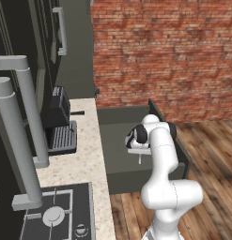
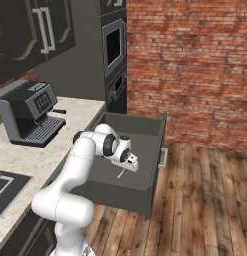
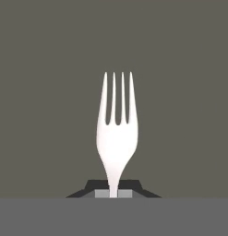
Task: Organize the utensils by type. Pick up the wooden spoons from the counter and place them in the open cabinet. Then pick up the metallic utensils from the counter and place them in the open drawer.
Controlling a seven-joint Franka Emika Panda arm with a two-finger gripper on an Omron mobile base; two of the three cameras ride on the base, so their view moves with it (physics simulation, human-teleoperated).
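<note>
Hand view: fork point(image 3: 116, 133) handle end hidden in claw point(image 3: 114, 192).

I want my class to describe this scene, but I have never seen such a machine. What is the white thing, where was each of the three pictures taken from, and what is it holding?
The white thing is a robot arm in a computer-drawn kitchen. Two pictures come from cameras on its base, behind it to the left and to the right, so they show one scene from two sides. The third comes from a camera on the hand, looking along the fingers.

The gripper is shut on a small white fork, held by its handle, prongs pointing away. It hangs over the open dark grey drawer, whose plain bottom is the grey behind the fork in the hand view.

On the speckled counter stands a coffee machine, with a stove nearer the cameras. Behind is a brick wall.
</note>
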